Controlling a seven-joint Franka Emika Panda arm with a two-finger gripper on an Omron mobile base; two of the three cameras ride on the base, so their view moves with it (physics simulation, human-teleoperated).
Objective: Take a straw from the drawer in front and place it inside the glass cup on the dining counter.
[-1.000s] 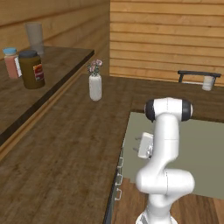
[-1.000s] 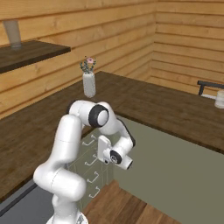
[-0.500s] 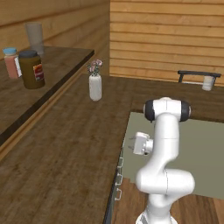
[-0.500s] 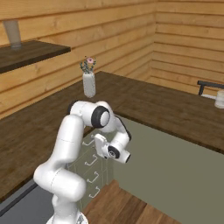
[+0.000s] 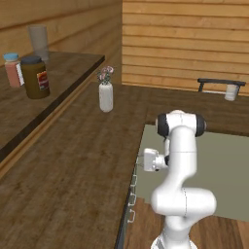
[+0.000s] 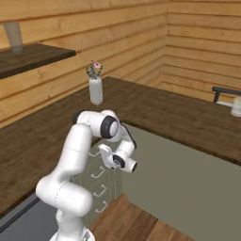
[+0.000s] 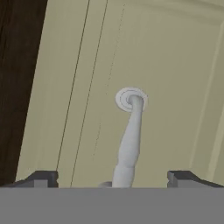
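Ok so the gripper point(image 7: 113, 178) is wide open and has hold of nothing. In the hand view its two dark tips sit low at about 7 and 5 o'clock, well apart. The handle point(image 7: 130, 131) comes down between them without touching either.

The handle is a smooth silver-grey bar. It starts at a little round ringed mount near the middle of the view and runs down toward 6 o'clock, getting fatter as it nears the camera. Behind it is the drawer point(image 7: 175, 65) front, a flat pale sage-green panel with a few thin seam lines running nearly top to bottom. A strip of dark brown wood shows along the 9 o'clock edge.

In the left base view the arm is folded low, with the gripper point(image 5: 138, 163) poking out toward 9 o'clock from the arm. It's right at the edge where the wood top meets the green. More small silver handles point(image 5: 131, 197) line up just below it, toward 7 o'clock.

The cup point(image 5: 232, 92) is way off at 2 o'clock from the arm: small, short, whitish and see-through. It's at the right end of the dark counter point(image 5: 214, 81). In the right base view the cup point(image 6: 236, 107) is at the 3 o'clock edge, just under that dark slab point(image 6: 226, 91).
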